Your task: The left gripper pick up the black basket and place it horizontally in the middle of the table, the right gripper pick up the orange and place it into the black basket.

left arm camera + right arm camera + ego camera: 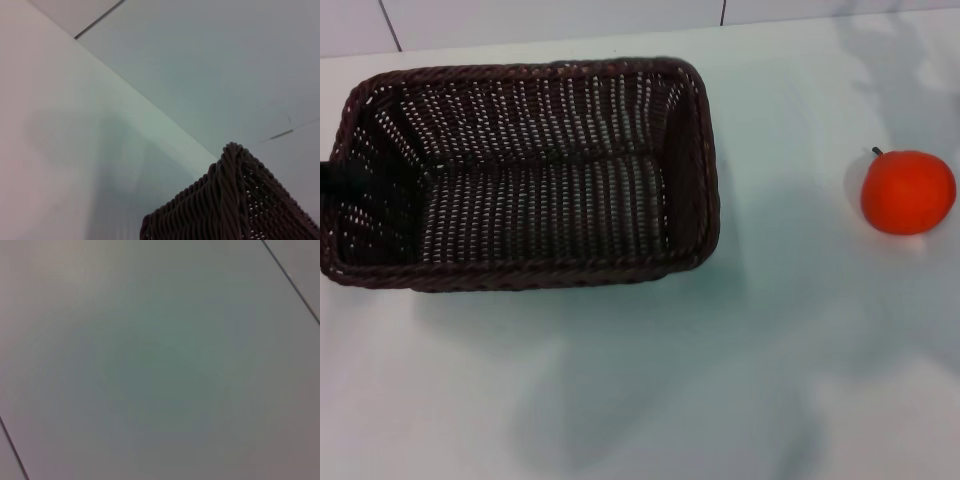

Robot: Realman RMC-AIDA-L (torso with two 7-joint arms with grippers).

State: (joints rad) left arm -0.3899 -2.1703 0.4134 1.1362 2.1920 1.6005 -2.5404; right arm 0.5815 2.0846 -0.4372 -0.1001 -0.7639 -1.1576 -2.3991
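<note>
The black basket (520, 175) sits upright on the left half of the tabletop (740, 380), long side running across my view, its open mouth facing up and nothing inside it. The bare, pale stretch of tabletop in front of it carries only soft shadows. At the basket's left short end, right at the edge of my head view, a dark bar crosses the woven wall: that is my left gripper (345, 180), touching the rim there, but so little of it shows that I cannot tell whether it is clamped on the wicker or spread apart. My left wrist camera sees one braided corner of the basket (235, 205) close up, with tabletop beyond it. Off to the right, well apart from the basket and level with its middle, the orange (908, 192) rests on the tabletop, stem toward the far side. My right gripper shows nowhere; its wrist camera sees only a plain pale surface.
</note>
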